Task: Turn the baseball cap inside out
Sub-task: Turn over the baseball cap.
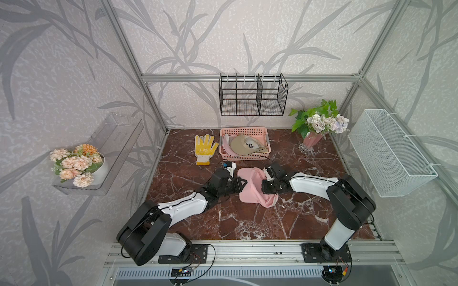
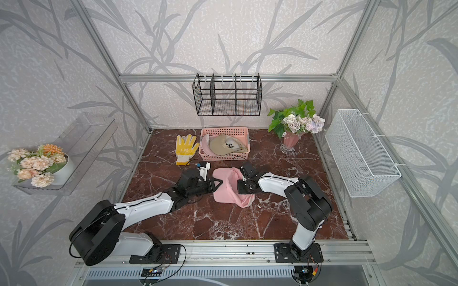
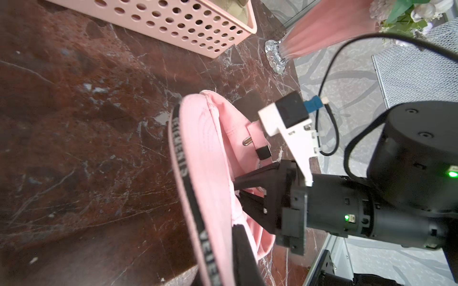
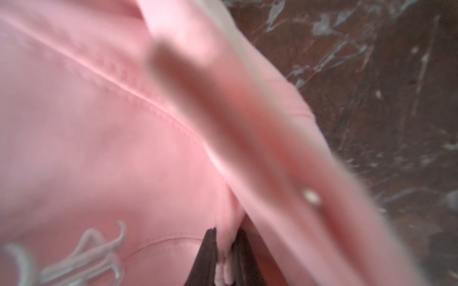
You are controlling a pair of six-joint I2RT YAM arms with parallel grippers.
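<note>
Left pincer (image 1: 244,185) is clamped tight on the rim of the pink cap (image 1: 252,195), at the cap's 9 o'clock, right by the black lettered sweatband. I'd guess it's the anchor here: pin the edge so the thing can't slide around the desk (image 1: 247,222).

Right pincer (image 4: 226,245) comes in from 3 o'clock and, going by its wrist view, has a fold of the crown fabric nipped between its jaws. Makes sense to me, since you need one side fixed and the other dragging cloth through the opening to flip it.

The cap itself sits mid-desk between the two arms, crumpled and half opened up, with the pink basket (image 1: 244,130) just off at its 12 o'clock. Looks part-way at best; the crown isn't clearly through yet.
</note>
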